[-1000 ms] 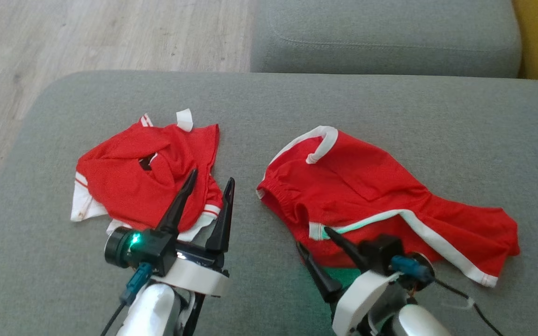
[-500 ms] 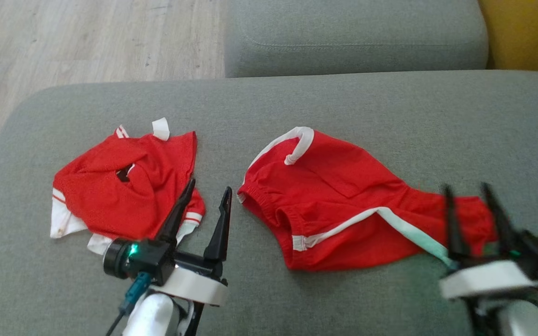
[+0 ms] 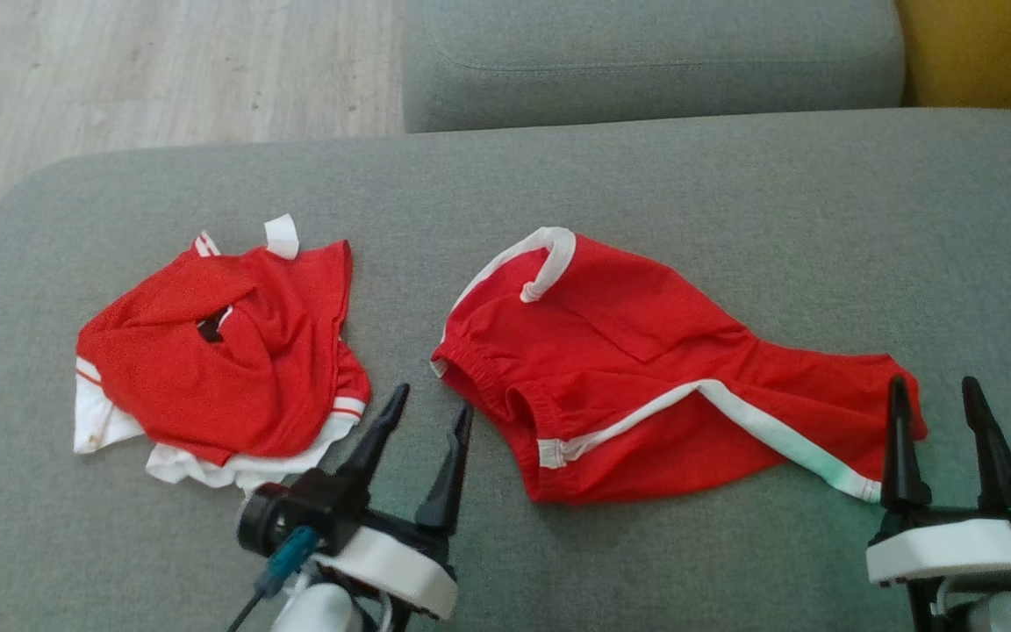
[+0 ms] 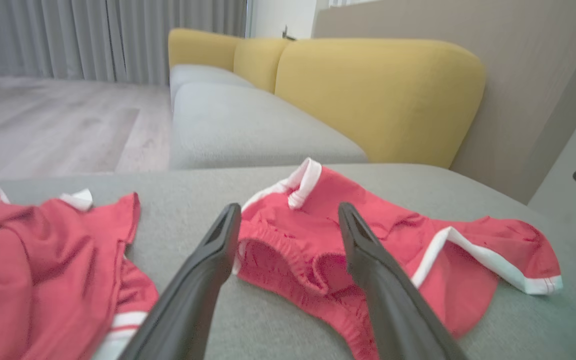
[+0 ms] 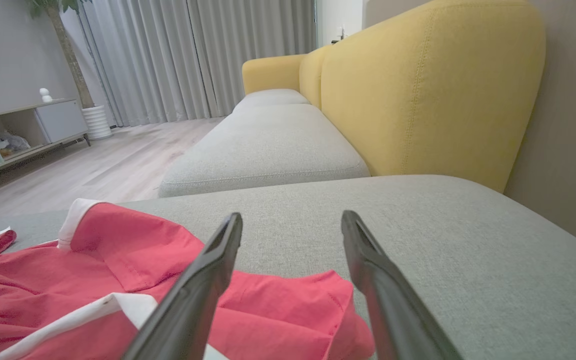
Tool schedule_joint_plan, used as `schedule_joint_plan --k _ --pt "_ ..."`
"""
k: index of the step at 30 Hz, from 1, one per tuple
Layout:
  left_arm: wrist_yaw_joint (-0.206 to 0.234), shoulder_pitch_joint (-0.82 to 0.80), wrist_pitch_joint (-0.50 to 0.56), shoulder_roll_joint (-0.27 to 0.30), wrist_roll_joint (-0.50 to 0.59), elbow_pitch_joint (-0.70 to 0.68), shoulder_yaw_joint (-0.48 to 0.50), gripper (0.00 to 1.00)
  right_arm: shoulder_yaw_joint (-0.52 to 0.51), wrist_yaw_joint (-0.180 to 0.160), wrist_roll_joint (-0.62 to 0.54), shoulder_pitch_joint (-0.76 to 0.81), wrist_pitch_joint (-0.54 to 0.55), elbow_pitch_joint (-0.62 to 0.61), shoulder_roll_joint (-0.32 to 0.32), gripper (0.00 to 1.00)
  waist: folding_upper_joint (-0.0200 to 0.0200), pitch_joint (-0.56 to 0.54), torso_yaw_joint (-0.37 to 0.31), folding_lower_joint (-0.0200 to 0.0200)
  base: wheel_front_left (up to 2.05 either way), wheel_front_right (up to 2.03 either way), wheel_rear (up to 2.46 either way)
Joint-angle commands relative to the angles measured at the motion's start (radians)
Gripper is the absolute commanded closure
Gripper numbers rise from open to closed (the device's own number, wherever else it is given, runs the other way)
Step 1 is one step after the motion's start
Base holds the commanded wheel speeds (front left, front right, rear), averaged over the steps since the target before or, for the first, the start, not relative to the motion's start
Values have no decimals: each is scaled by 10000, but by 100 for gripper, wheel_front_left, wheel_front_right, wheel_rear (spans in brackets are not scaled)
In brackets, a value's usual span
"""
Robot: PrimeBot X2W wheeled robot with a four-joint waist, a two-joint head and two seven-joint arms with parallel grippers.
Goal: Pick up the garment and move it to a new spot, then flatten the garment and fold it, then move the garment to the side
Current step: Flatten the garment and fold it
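**Inspector:** Status of the red shorts (image 3: 646,386)?

**Assessor:** They lie rumpled and unfolded on the grey seat cushion (image 3: 646,175), from centre to right, toward the edge nearest the robot. The left claw (image 3: 433,401) and right claw (image 3: 932,383) both stand wide open and empty, one beside the waistband, one at the leg hem.

**Inspector:** Outstanding?

**Assessor:** By my judgement, flattening, folding and moving aside. A red shirt (image 3: 216,360) lies bunched near the left edge.

Left gripper (image 4: 288,207) hangs low over the grey seat cushion (image 4: 183,225), fingers spread wide with nothing between them. Red shorts (image 4: 408,225) with white trim lie crumpled just beyond the fingertips, elastic waistband nearest. A second red garment (image 4: 43,270) lies apart to their left, and a yellow backrest (image 4: 378,85) stands behind.
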Motion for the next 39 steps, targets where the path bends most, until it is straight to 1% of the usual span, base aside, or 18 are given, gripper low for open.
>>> schedule_joint_plan --k 1,3,6,9,12,14,19,27,28,29,30,31,37,39 --pt "-68 -461 152 -7 -227 -230 163 0 236 69 18 -397 -151 -280 -70 0 0 49 -67 0 0 0 0" --pt "-199 -549 617 -14 -543 -119 -198 0 241 69 33 -405 -165 -249 -70 0 0 110 -151 0 0 0 0" --pt "-344 -581 1453 -24 -1730 -63 -577 0 296 69 116 -453 -181 -208 -69 0 0 217 -301 0 0 0 0" --pt "-406 -702 2061 -26 -2638 -183 -990 0 347 69 169 -518 -192 -173 -69 0 0 324 -432 0 0 0 0" --pt "-429 -807 2466 -27 -3250 -323 -1263 0 343 69 149 -596 -199 -125 -69 0 0 422 -554 0 0 0 0" --pt "-435 -890 2677 -17 -3373 -360 -1409 0 338 69 150 -639 -202 -94 -69 0 0 480 -634 0 0 0 0" --pt "-443 -1023 3019 199 -3253 -330 -1829 0 289 69 155 -728 -205 -86 -69 0 0 591 -819 0 0 0 0" --pt "-447 -1009 3024 328 -3358 -410 -1974 0 174 69 106 -739 -207 -5 -68 0 0 619 -943 0 0 0 0" --pt "-447 -1014 3018 341 -3380 -411 -1968 12 167 69 99 -737 -207 5 -68 0 0 613 -945 0 0 0 0" --pt "-447 -1021 3009 355 -3399 -412 -1965 56 163 69 90 -733 -207 23 -68 0 0 605 -945 0 0 0 0" --pt "-448 -1028 2993 369 -3418 -420 -1967 92 175 69 15 -727 -207 52 -68 0 0 601 -944 0 0 0 0" --pt "-448 -1033 2982 378 -3449 -430 -1972 100 197 69 -130 -727 -207 60 -68 0 0 596 -944 0 0 0 0" --pt "-451 -1073 2991 469 -3585 -497 -2069 100 213 69 -299 -726 -208 78 -68 0 0 577 -942 0 0 0 0" --pt "-366 -1090 2800 530 -3550 -509 -1968 100 304 69 -370 -683 -208 155 -68 0 0 570 -953 0 0 0 0"
